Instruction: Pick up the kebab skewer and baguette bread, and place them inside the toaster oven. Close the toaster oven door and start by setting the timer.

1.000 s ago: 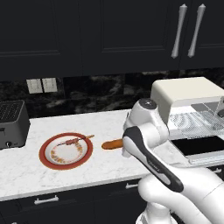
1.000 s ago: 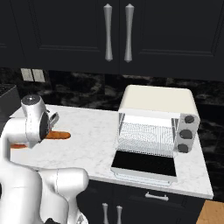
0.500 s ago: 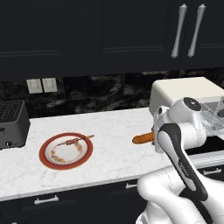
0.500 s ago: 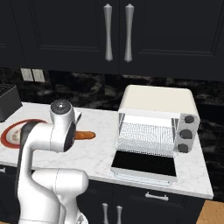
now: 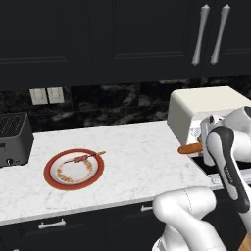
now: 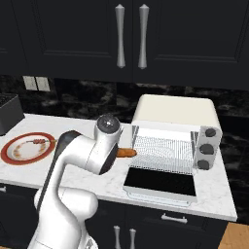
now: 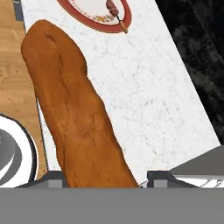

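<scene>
1. White marble forms the desk (image 5: 142, 157), on which a dark-grey slot toaster (image 5: 13, 138) is seen at the far left and a red-rimmed plate (image 5: 53, 176) near it; two wall sockets (image 5: 47, 95) are set in the black backsplash.
2. The view of the toaster oven (image 5: 196, 108) from the left base camera is partly blocked by the white arm; from the right base camera its wire rack (image 6: 163, 148), three dark knobs (image 6: 206, 148) and the toaster oven door (image 6: 160, 184), lying open and flat, are shown plainly.
3. The kebab skewer (image 5: 83, 158) is seen lying on the plate, its reddish chunks on a pale stick.
4. The baguette bread (image 7: 74, 109), orange-brown and crusty, is held between the fingers of the pincer (image 7: 103, 177), raised above the desk just left of the oven's open mouth.
</scene>
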